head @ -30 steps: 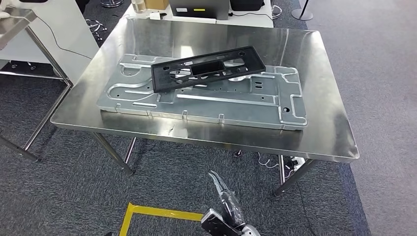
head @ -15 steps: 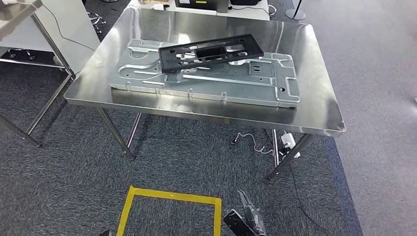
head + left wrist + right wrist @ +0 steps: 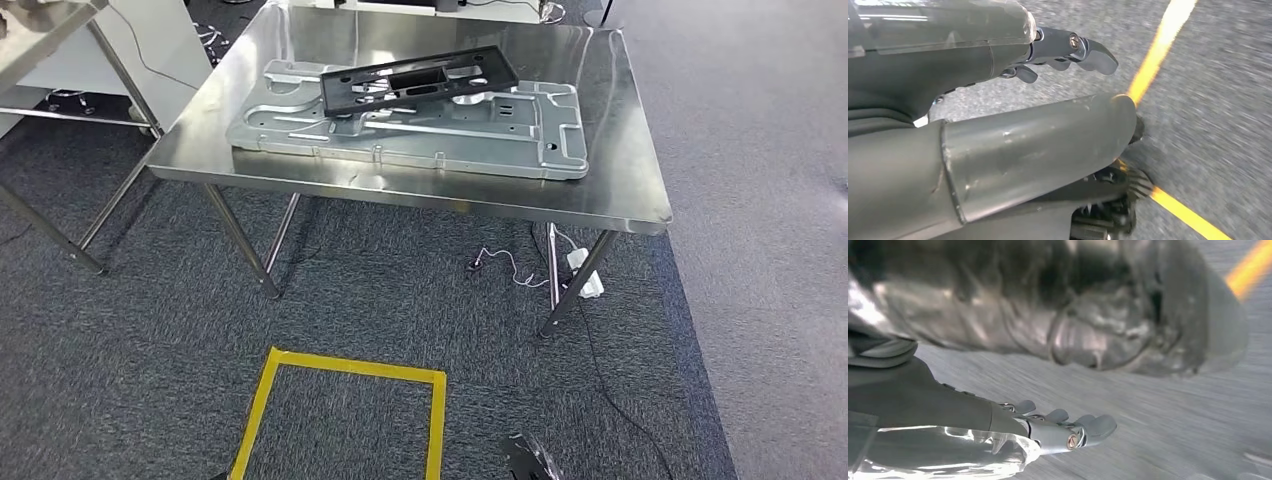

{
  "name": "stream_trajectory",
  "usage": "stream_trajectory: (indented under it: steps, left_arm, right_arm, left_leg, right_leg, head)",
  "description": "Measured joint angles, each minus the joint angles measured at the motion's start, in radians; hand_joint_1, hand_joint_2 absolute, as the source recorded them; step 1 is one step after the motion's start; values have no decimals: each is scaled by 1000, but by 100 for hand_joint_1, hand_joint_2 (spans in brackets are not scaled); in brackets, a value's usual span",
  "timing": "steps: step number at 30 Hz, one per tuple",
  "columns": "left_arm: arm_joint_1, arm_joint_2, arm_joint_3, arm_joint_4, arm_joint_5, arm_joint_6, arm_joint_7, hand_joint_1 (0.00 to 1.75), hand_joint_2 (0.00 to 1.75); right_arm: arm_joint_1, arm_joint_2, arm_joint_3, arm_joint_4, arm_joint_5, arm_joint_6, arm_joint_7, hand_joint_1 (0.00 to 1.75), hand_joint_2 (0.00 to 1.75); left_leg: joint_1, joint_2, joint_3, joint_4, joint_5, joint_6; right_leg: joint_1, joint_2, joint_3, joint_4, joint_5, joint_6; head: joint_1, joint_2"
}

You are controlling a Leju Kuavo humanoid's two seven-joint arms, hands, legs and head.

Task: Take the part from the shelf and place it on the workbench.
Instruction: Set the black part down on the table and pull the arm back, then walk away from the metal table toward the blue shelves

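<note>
1. Black part (image 3: 417, 77) lies flat on the grey metal plate (image 3: 420, 130), near the plate's far edge, slightly skewed to it.
2. Plate sits on the steel surface (image 3: 620, 190), toward the middle-left; neither robot hand is near the part or the plate.
3. Left robot hand (image 3: 1013, 55) hangs over grey carpet (image 3: 1228, 125), released: fingers (image 3: 1093, 50) stretched out and a little apart, nothing in them.
4. Thick grey thumb (image 3: 1038, 145) sits in front of the left wrist camera, apart from the fingers.
5. Right robot hand (image 3: 1013, 430) is also released, fingers (image 3: 1093, 427) extended side by side over the carpet, holding nothing (view is blurred, but the palm side reads bare).
6. In the head view a dark bit of the right robot hand (image 3: 530, 462) pokes in at the bottom edge, low, well apart from the surface.
7. Yellow tape square (image 3: 350, 362) is on the carpet in front of the surface; a yellow tape line (image 3: 1158, 50) also crosses the left wrist view.
8. White power strip (image 3: 585, 278) with cables lies on the floor by the surface's near right leg.
9. Second steel table (image 3: 40, 40) stands at the far left, apart from the surface.
</note>
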Motion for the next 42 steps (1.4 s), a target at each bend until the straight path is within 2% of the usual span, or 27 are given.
stream_trajectory:
  steps: [2,3,4,6,8,10,11,12,13,14,16,18,20,22,23,25,27,28,30,32,34,35,37,38,40,41,42]
  left_arm:
    - [-1,1,-9,-1,4,4,5,0,0]
    - [-2,2,-13,-3,6,7,4,0,0]
    - [-1,5,-17,-5,9,11,2,0,0]
    - [3,14,-25,-8,12,21,-13,0,0]
    - [-3,25,-31,-13,13,31,-37,0,0]
    - [-27,39,-43,-17,9,36,-61,0,0]
    - [-43,47,-51,-19,5,34,-70,0,0]
    - [-58,56,-61,-19,-2,30,-78,0,0]
    - [-71,67,-72,-21,-12,20,-89,0,0]
    - [-76,78,-85,-23,-25,3,-111,0,0]
    - [-46,113,-118,-27,-46,-62,-222,0,0]
    - [24,157,-155,-36,-35,-143,-376,0,0]
    - [94,194,-194,-55,13,-190,-460,0,0]
    - [130,218,-237,-65,42,-188,-472,0,0]
    - [133,227,-258,-65,43,-178,-469,0,0]
    - [129,241,-293,-64,39,-164,-459,0,0]
    - [133,248,-317,-63,37,-160,-454,0,0]
    - [136,251,-324,-62,35,-160,-452,0,0]
    - [138,257,-336,-61,32,-159,-450,0,0]
    - [136,262,-345,-60,32,-157,-434,0,0]
    - [140,264,-350,-57,37,-151,-381,0,0]
    - [145,265,-350,-53,41,-146,-342,0,0]
    - [161,264,-346,-42,48,-135,-254,0,0]
    - [170,264,-344,-36,49,-129,-214,0,0]
    - [188,260,-337,-27,51,-118,-154,0,0]
    - [196,257,-332,-24,55,-112,-134,0,0]
    - [203,253,-325,-20,62,-106,-121,0,0]
  right_arm:
    - [9,-15,-34,43,-11,33,111,0,0]
    - [12,-21,-48,60,-14,47,168,0,0]
    - [15,-26,-59,75,-18,59,225,0,0]
    - [18,-35,-79,98,-27,82,331,0,0]
    - [22,-40,-97,113,-32,100,398,0,0]
    - [26,-42,-113,122,-32,116,406,0,0]
    - [26,-43,-119,125,-30,124,393,0,0]
    - [25,-43,-124,127,-28,131,375,0,0]
    - [24,-44,-129,128,-27,137,354,0,0]
    - [23,-44,-133,129,-32,140,333,0,0]
    - [24,-43,-154,131,-58,143,297,0,0]
    - [28,-40,-182,135,-78,143,283,0,0]
    - [33,-36,-200,140,-77,146,290,0,0]
    - [38,-31,-210,144,-70,153,301,0,0]
    - [41,-29,-214,146,-67,156,303,0,0]
    - [41,-27,-218,148,-62,160,304,0,0]
    - [38,-25,-222,149,-60,161,304,0,0]
    - [36,-24,-224,150,-60,162,305,0,0]
    - [33,-21,-228,150,-60,163,305,0,0]
    - [31,-19,-232,150,-58,164,303,0,0]
    - [27,-19,-235,150,-53,165,296,0,0]
    - [25,-19,-236,150,-51,167,292,0,0]
    - [23,-18,-238,151,-48,169,287,0,0]
    - [24,-18,-239,151,-48,170,288,0,0]
    - [27,-17,-243,152,-53,173,301,0,0]
    - [30,-16,-247,153,-57,174,312,0,0]
    - [32,-16,-253,153,-62,173,324,0,0]
  left_leg:
    - [-2,18,114,-156,-59,6]
    - [-5,22,147,-211,-93,16]
    - [-9,18,158,-239,-110,28]
    - [-9,10,147,-244,-102,51]
    - [-8,3,130,-246,-82,67]
    - [-12,-10,108,-243,-63,74]
    - [-15,-19,96,-241,-54,75]
    - [-17,-28,86,-238,-46,75]
    - [-19,-38,76,-235,-41,74]
    - [-20,-47,70,-233,-37,72]
    - [-21,-60,64,-230,-32,66]
    - [-20,-62,64,-231,-29,56]
    - [-19,-69,64,-233,-24,43]
    - [-19,-64,48,-213,-40,32]
    - [-19,-56,28,-177,-64,28]
    - [-14,-38,-27,-55,-130,18]
    - [-9,-31,-59,34,-157,9]
    - [-6,-27,-49,25,-144,6]
    - [-3,-9,23,-92,-88,4]
    - [-7,20,82,-201,-61,12]
    - [-13,28,89,-229,-61,26]
    - [-13,20,87,-232,-57,33]
    - [-11,8,87,-241,-46,49]
    - [-9,1,85,-245,-39,56]
    - [-9,-12,77,-247,-31,65]
    - [-10,-22,72,-246,-28,67]
    - [-12,-34,67,-244,-26,69]
  right_leg:
    - [2,-13,-22,25,5,13]
    - [3,-20,-27,34,8,20]
    - [3,-28,-29,37,12,27]
    - [-3,-23,-37,47,8,43]
    - [-6,5,-64,111,-49,53]
    - [-5,26,-109,237,-133,54]
    - [-5,30,-123,287,-158,52]
    - [-4,32,-120,307,-163,49]
    - [-3,34,-97,287,-150,45]
    - [-2,40,-56,232,-124,39]
    - [2,79,35,91,-85,22]
    - [7,105,76,23,-77,10]
    - [8,91,79,15,-70,3]
    - [3,64,80,-1,-59,-8]
    - [0,46,79,-7,-54,-12]
    - [1,14,70,-7,-50,-16]
    - [1,-9,61,0,-49,-16]
    - [1,-19,58,4,-49,-16]
    - [1,-37,53,14,-51,-13]
    - [3,-52,49,24,-54,-3]
    - [6,-63,49,28,-53,10]
    - [6,-68,49,27,-51,16]
    - [1,-50,46,37,-63,30]
    - [-1,-29,35,64,-87,35]
    - [-3,14,-12,175,-161,41]
    - [-3,24,-39,240,-193,41]
    - [-2,28,-55,284,-207,41]
  head:
    - [0,0]
    - [1,0]
    - [1,0]
    - [1,0]
    - [1,0]
    - [1,0]
    - [1,0]
    - [1,0]
    - [1,0]
    - [1,0]
    - [1,0]
    - [1,0]
    - [1,0]
    - [-1,0]
    - [-1,0]
    - [-2,0]
    - [-2,0]
    - [-2,0]
    - [-2,0]
    - [-2,0]
    - [-2,0]
    - [-2,0]
    - [-2,0]
    - [-2,0]
    - [-2,0]
    - [-2,0]
    - [-2,0]
